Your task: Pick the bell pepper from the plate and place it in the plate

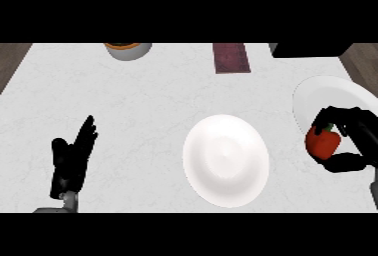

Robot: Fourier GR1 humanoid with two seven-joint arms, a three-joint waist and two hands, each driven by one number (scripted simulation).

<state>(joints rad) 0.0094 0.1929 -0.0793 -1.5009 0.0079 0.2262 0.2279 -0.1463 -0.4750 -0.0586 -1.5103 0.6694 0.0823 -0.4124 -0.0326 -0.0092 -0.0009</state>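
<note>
Right hand [353, 135] curled round red bell pepper [323, 143] at right plate's [325, 92] lower edge, centre plate [225, 160] bare, left hand [72, 157] resting lower left, fingers straight.

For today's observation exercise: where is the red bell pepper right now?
In the head view, the bell pepper sits at the right edge, gripped in the right hand, at the lower rim of the right-hand plate and right of the centre plate.

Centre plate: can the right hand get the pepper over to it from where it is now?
Probably yes. The right hand is curled round the bell pepper at the right plate; the bare counter between it and the centre plate shows nothing in the way.
</note>
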